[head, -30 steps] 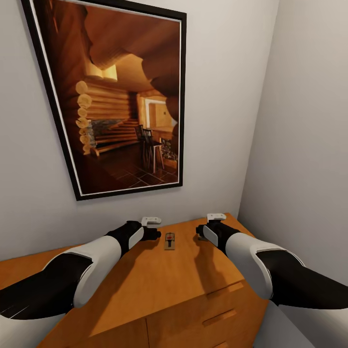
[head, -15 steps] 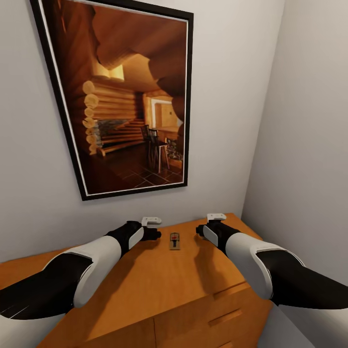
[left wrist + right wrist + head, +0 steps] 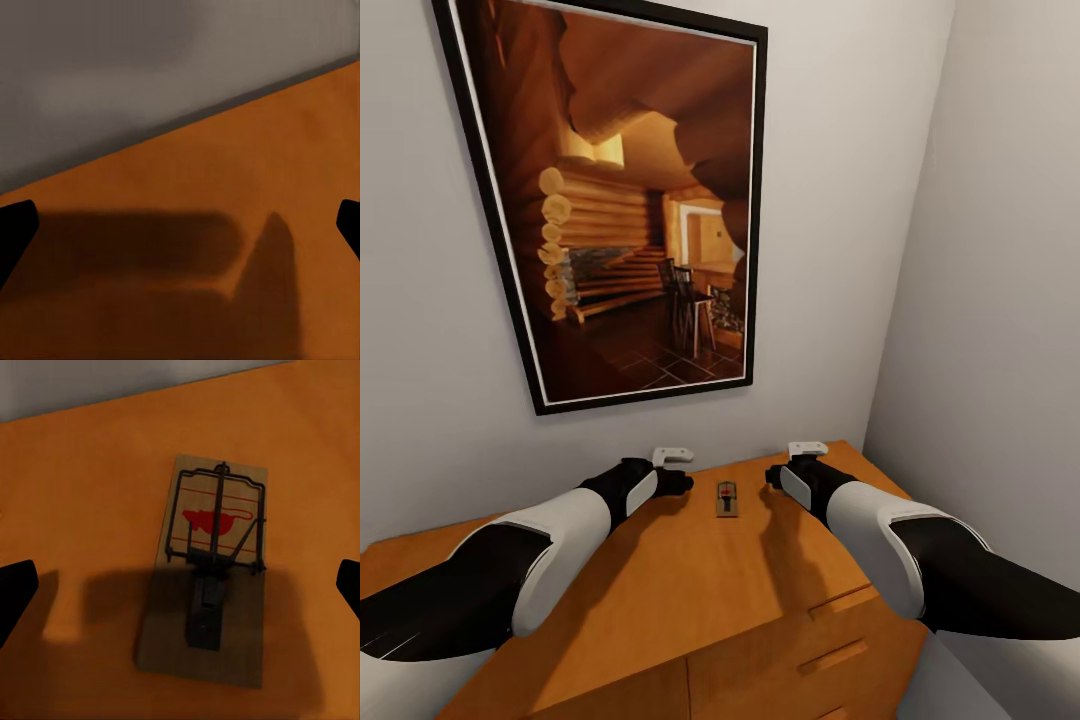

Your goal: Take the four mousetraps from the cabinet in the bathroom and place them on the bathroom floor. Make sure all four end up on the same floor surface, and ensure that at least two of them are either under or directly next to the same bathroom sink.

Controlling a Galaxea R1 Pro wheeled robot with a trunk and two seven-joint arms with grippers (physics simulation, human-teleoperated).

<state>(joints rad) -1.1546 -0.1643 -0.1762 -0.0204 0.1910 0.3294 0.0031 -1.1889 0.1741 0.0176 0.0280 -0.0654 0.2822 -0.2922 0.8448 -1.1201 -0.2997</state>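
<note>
Mousetrap (image 3: 728, 498): lying flat on the cabinet (image 3: 660, 590) top, near the back wall, between the two arms and touching neither. In the right wrist view a second mousetrap (image 3: 212, 570) is sitting square under the camera, wire bar and red printed mark facing up.
Right gripper (image 3: 772, 477): hovering right over that second trap, hiding it in the head view; the fingertips are showing at both edges of the right wrist view, so the jaws are standing wide apart and holding nothing.
Left gripper (image 3: 682, 483): hanging on the first trap's left side, jaws likewise spread and empty, over bare cabinet top.
Reason for placement: judged, the right arm is lining up to take the second trap.
Surroundings: a large framed picture (image 3: 630, 210) is hanging on the wall above; a side wall is closing in the right corner.
Obstructions: nothing is lying between the jaws and the trap; the back wall close behind is limiting reach.
Concern: the trap is thin and flat, so gripping its edges is looking delicate.
</note>
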